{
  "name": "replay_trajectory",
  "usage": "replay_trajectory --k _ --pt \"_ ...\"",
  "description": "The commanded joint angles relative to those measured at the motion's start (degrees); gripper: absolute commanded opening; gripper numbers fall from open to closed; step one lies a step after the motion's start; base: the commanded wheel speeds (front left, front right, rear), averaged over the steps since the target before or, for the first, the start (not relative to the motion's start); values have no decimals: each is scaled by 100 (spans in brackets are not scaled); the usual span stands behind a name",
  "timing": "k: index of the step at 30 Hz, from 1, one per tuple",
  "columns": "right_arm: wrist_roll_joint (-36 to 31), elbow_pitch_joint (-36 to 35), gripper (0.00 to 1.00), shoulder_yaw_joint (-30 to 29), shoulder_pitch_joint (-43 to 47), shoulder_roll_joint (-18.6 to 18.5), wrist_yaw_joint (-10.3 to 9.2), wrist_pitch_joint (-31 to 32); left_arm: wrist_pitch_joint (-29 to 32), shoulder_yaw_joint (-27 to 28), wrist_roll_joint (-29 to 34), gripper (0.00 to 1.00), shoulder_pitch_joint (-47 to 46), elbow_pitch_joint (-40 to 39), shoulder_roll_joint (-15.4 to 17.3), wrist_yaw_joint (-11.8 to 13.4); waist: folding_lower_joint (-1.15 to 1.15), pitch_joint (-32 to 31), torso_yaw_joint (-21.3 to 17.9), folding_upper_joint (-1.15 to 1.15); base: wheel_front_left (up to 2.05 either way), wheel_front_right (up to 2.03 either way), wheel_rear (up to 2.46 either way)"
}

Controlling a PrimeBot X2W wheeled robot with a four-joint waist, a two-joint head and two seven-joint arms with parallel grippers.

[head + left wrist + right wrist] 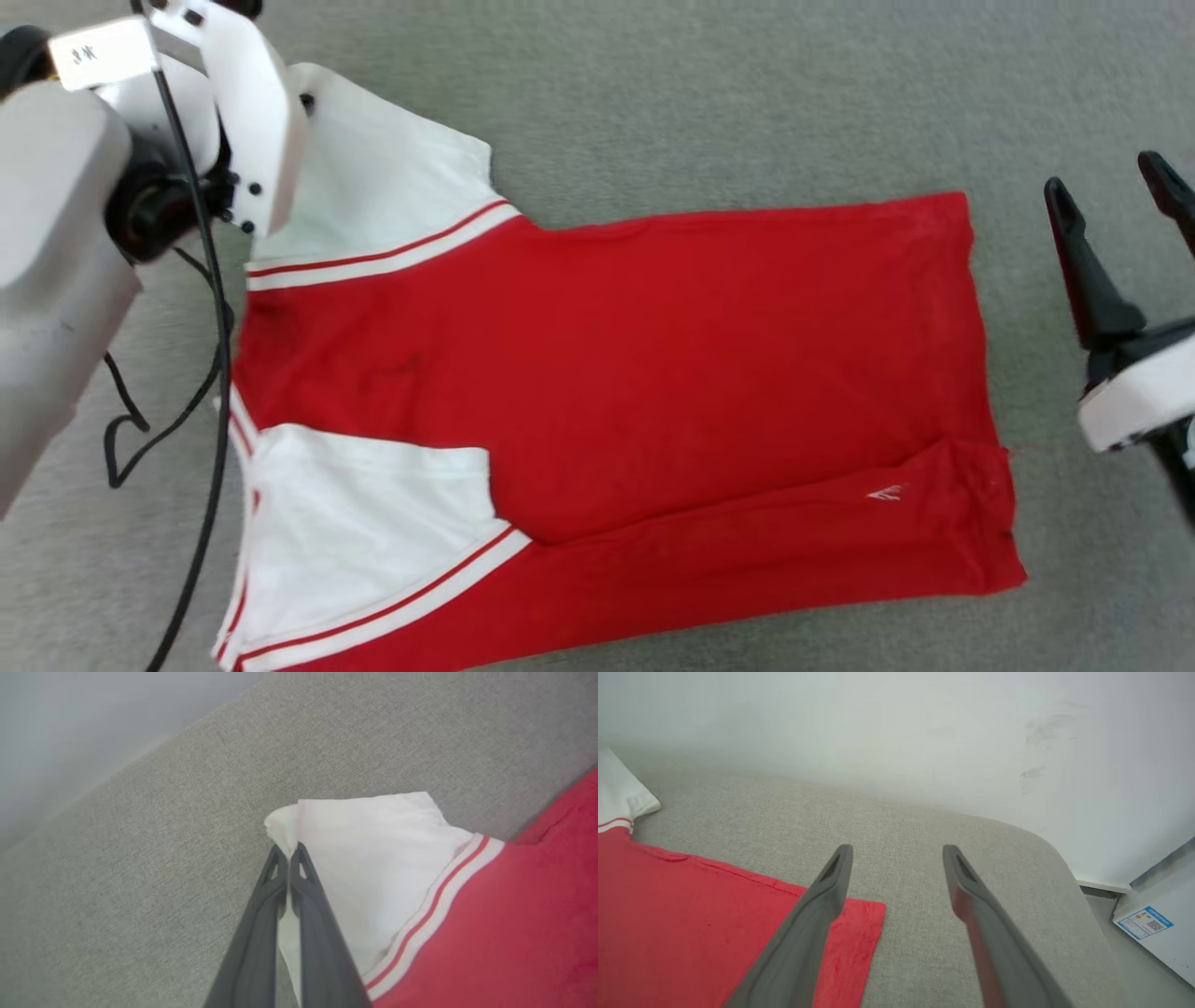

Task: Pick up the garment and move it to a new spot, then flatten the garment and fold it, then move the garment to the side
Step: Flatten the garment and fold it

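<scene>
garment (607,373) on grey fabric surface (747,93)

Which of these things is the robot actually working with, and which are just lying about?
In the job: red-and-white garment; left gripper, jaws shut on its white sleeve; right gripper, jaws open beside the hem.
Just about: black cable; white box with blue label; grey cushion underneath.

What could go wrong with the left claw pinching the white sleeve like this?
1. The left claw pinches only the tip of the white sleeve, so it may slip out when pulled.
2. The right claw is open and off the shirt, so a one-sided pull could bunch the flat cloth.
3. The loose black cable hangs beside the shirt and could snag.
</scene>
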Motion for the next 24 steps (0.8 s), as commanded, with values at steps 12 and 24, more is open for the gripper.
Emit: replay_trajectory --k 12,24 --pt "1665 807 100 1056 -1272 -1695 -7 3510 -727 -234 302 0 265 -975 5 24 0 -250 686 0 0 0 0" --pt "1681 2221 100 2083 -2324 -1572 -7 4350 -880 -294 528 0 133 -1508 -21 147 0 99 961 0 0 0 0"
